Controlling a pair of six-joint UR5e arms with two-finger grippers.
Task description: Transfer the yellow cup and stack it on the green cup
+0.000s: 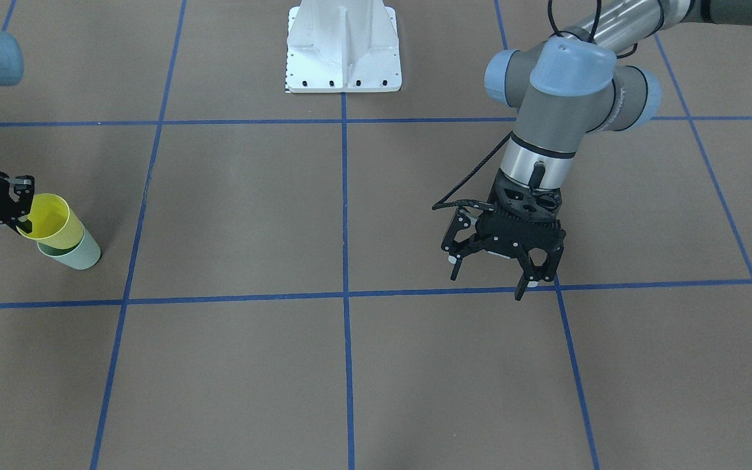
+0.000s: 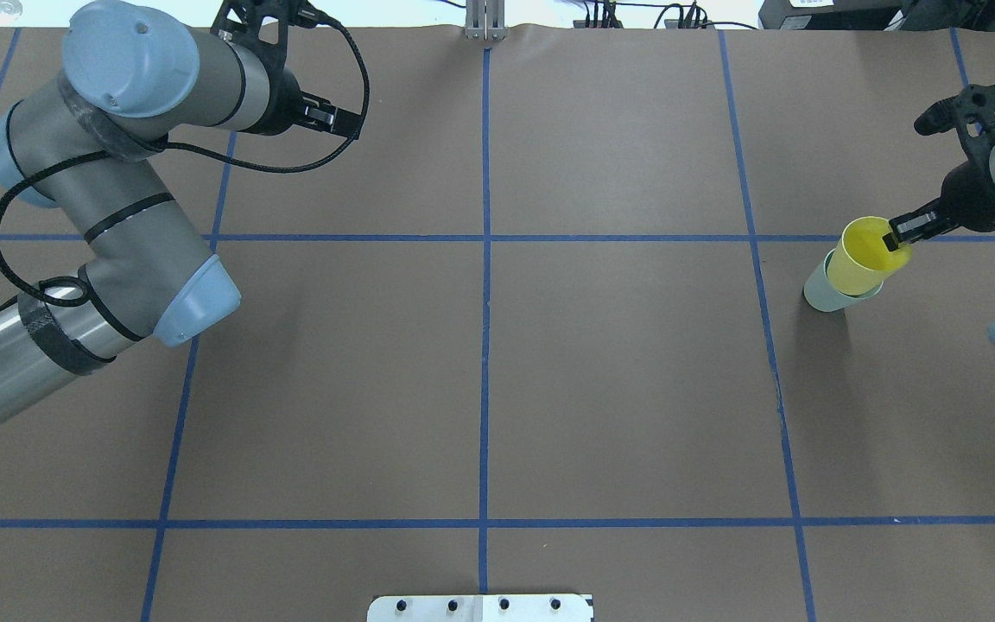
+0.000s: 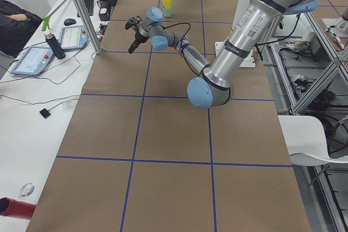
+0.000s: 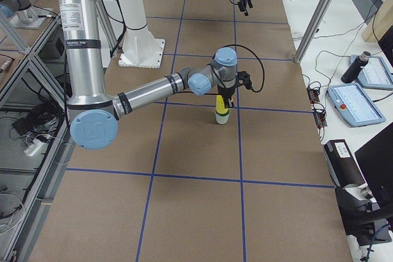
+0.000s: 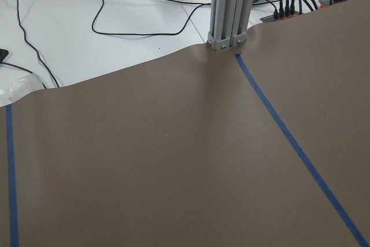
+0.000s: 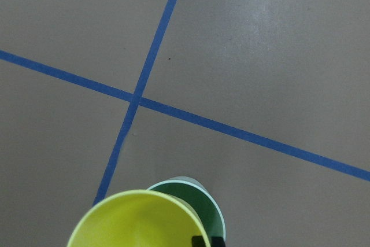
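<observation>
Rim grip on show: the right gripper (image 2: 902, 235) is clamped on the wall of the small, bright yellow, tapered plastic cup (image 2: 862, 259), one finger inside the mouth and one outside. That is a sensible hold, because a pinch at the lip leaves the whole lower body free to slide down into another cup. And the other cup is right underneath: the small pale mint-green plastic tumbler (image 2: 819, 294), standing upright on the brown paper-covered table (image 1: 415, 378), just beside a crossing of the blue tape lines (image 6: 134, 98). The yellow cup hangs over it with a slight lean, its base at or just inside the green mouth. The right wrist view shows the two rims offset, so I'd call this not yet seated, though how deep it sits I cannot tell. That lean looks to me like the price of a one-sided pinch, and it wants squaring up before the cup goes lower, or the base may catch the green rim and tip it. Across the table, well apart, the left gripper (image 1: 490, 277) hangs over bare paper with its fingers spread wide and nothing between them, parked clear, I'd judge, so the arms don't crowd each other.
</observation>
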